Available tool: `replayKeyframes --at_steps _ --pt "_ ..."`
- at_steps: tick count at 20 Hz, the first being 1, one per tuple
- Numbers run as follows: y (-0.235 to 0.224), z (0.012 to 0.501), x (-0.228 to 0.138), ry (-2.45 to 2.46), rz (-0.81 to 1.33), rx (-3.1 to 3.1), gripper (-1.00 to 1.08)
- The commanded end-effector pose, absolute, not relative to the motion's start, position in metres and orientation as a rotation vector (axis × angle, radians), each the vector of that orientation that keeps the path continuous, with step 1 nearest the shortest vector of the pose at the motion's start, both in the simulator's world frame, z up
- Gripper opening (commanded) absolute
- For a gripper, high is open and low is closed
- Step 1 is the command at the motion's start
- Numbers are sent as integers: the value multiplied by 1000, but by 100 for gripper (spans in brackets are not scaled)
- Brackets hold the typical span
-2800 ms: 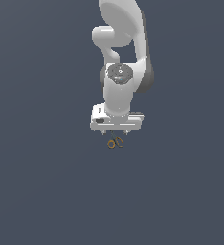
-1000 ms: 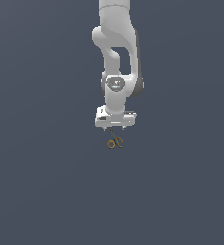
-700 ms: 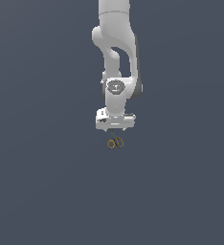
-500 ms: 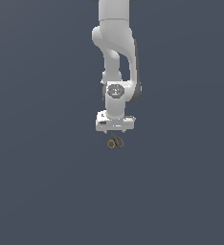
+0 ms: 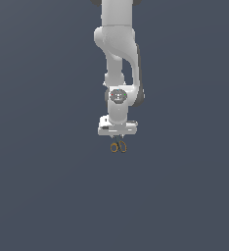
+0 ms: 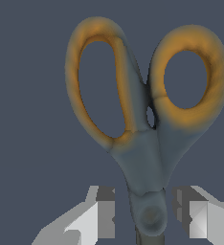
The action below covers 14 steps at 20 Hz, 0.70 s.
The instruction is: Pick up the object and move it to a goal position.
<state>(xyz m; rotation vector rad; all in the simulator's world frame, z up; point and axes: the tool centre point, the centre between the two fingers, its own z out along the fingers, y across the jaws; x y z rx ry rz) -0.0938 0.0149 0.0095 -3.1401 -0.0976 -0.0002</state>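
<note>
The object is a small pair of scissors (image 6: pixel 145 158) with two orange-yellow handle loops and a dark grey body. In the exterior view only its loops (image 5: pixel 118 147) show, lying on the grey floor just below the white hand. My gripper (image 5: pixel 117 138) is right over it, pointing down. In the wrist view my gripper (image 6: pixel 146 215) stands open, one finger on each side of the scissors' pivot. A narrow gap is left on both sides. The blades are hidden under the hand.
A flat, dark grey floor (image 5: pixel 48 196) surrounds the scissors on every side. The white arm (image 5: pixel 117 44) rises straight up from the hand to the exterior view's top edge.
The hand has come down steadily toward the scissors over the last second. The scissors have not moved.
</note>
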Motion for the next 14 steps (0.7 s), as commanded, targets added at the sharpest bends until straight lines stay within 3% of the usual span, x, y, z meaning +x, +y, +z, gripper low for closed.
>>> replayKeyframes --at_steps 1,14 --pt "15 8 -93 -97 1 -3140 -100" --pt "11 22 -88 -97 -3 -3140 -100"
